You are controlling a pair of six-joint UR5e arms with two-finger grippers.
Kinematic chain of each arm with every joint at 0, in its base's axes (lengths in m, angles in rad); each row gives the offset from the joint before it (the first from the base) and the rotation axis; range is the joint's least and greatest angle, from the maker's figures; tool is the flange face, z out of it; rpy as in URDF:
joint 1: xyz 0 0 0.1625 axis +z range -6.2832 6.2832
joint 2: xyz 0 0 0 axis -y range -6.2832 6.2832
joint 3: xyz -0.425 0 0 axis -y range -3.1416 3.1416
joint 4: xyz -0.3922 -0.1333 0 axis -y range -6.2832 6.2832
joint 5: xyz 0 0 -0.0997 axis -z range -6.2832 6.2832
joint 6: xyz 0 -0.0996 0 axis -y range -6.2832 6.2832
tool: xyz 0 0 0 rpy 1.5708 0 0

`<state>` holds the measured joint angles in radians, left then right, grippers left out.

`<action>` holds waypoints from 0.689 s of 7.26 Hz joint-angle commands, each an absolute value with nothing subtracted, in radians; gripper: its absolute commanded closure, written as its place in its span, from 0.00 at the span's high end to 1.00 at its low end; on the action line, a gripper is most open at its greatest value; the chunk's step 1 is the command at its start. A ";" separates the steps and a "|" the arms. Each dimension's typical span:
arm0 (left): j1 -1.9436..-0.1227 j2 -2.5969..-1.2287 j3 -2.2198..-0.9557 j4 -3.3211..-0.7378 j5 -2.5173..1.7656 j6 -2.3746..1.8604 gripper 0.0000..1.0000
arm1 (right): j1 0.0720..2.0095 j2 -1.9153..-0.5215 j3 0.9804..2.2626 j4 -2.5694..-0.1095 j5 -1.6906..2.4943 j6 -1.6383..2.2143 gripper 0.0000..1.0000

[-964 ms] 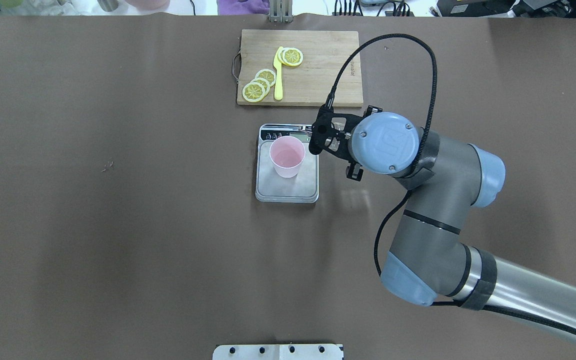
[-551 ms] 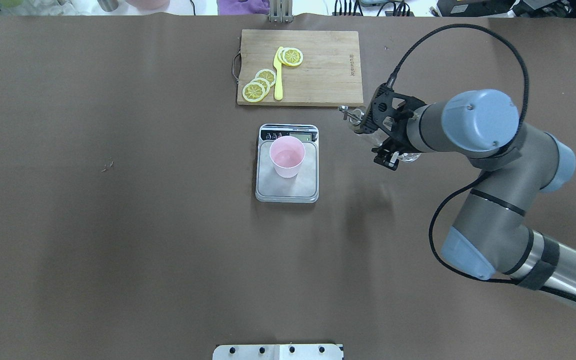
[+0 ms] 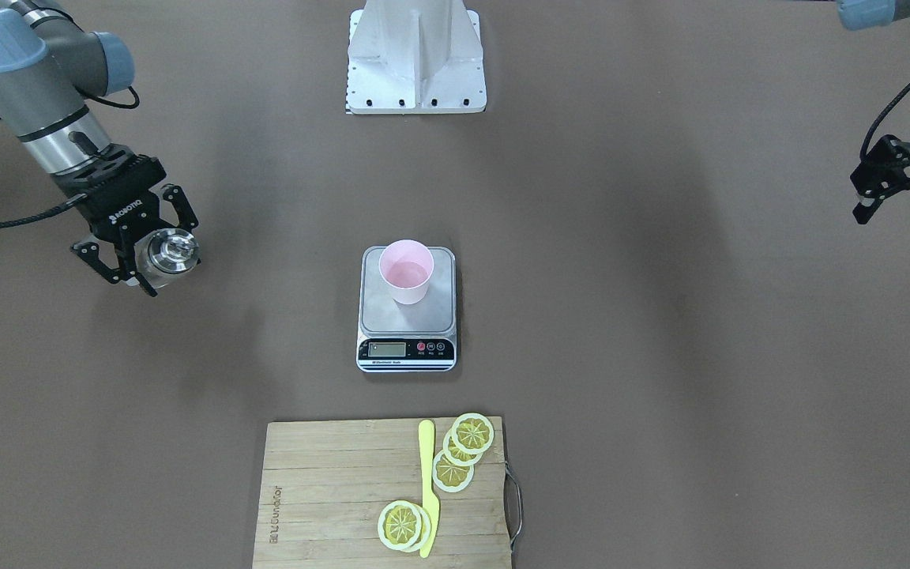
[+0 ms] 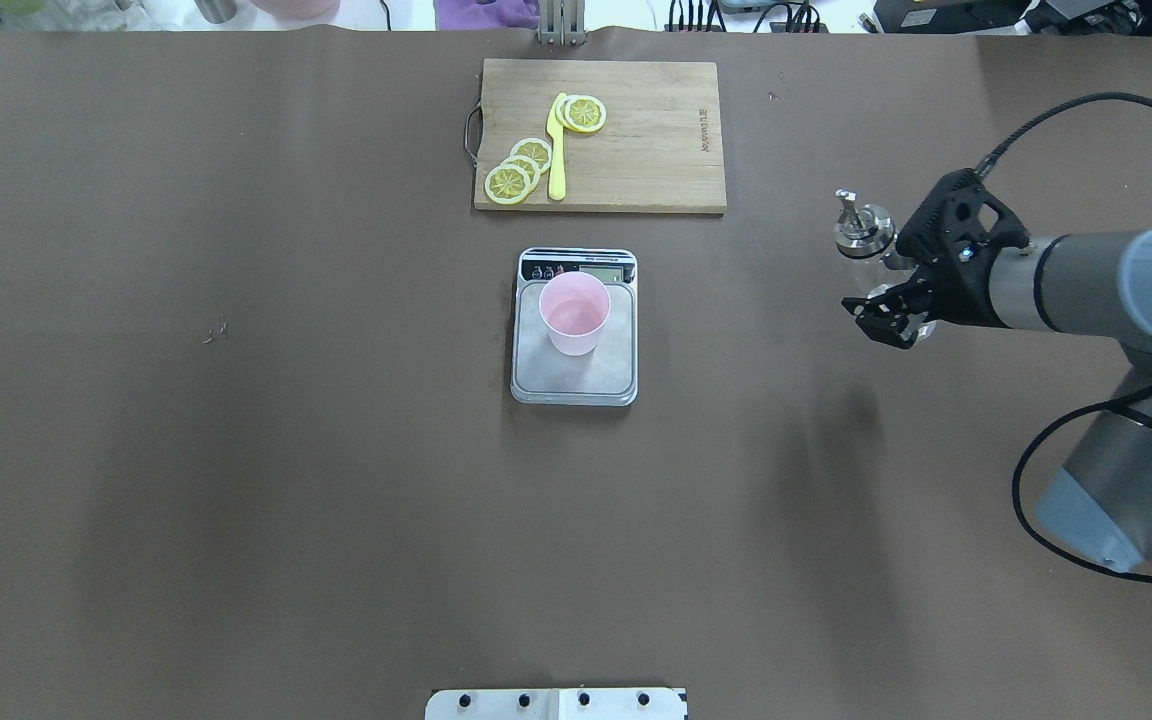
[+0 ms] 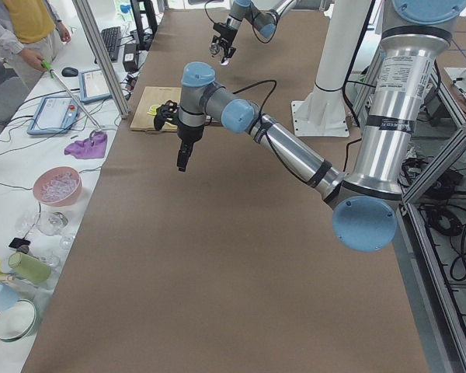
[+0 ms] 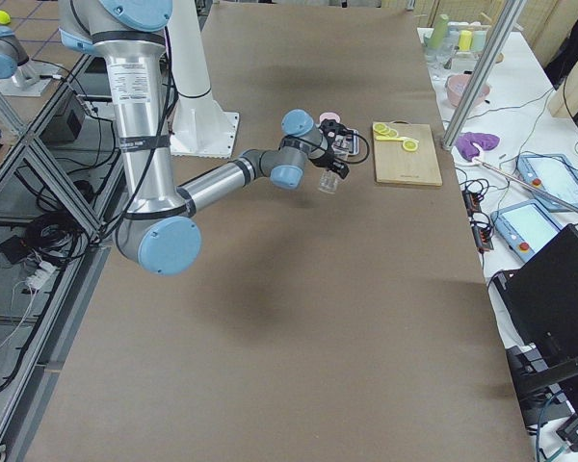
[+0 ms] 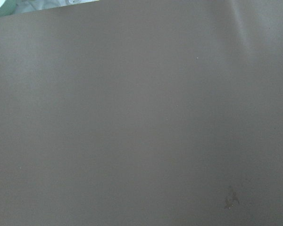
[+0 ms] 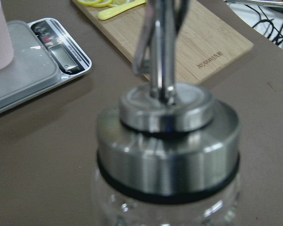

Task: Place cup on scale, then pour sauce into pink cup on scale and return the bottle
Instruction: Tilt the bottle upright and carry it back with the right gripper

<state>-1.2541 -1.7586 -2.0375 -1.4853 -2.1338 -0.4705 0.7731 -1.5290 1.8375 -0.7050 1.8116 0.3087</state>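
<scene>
The pink cup [image 4: 574,312] stands upright on the steel scale [image 4: 576,385] at the table's middle, also in the front view: cup [image 3: 406,273], scale [image 3: 439,312]. My right gripper [image 4: 888,282] is shut on the clear glass bottle [image 4: 861,228] and holds it upright above the table, far right of the scale. The front view shows the gripper [image 3: 147,251] and the bottle's metal top [image 3: 173,249]. The right wrist view shows the bottle's metal top, with the cup, scale and board behind it. My left gripper [image 3: 905,207] is open and empty at the table's far left.
A bamboo cutting board [image 4: 636,150] with lemon slices [image 4: 521,170] and a yellow knife [image 4: 557,150] lies behind the scale. The robot's base plate [image 3: 415,71] is at the near edge. The left wrist view shows mostly brown table cover [image 7: 141,113].
My right arm has swung from over the scale far to the right with the bottle. The bottle went from tilted over the cup to upright. The cup and scale have not moved.
</scene>
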 commanded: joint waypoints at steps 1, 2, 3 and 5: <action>-1.252 -1.773 -2.062 -1.485 -2.134 -0.471 0.97 | 0.817 -1.669 1.724 -0.317 1.825 0.511 0.00; -1.250 -1.781 -2.065 -1.485 -2.132 -0.469 0.97 | 0.833 -1.664 1.559 -0.064 1.825 0.610 0.00; -1.243 -1.796 -2.063 -1.485 -2.132 -0.465 0.97 | 0.857 -1.631 1.440 0.086 1.825 0.624 0.00; -1.223 -1.819 -2.063 -1.483 -2.129 -0.466 0.97 | 0.908 -1.621 1.424 0.121 1.838 0.634 0.00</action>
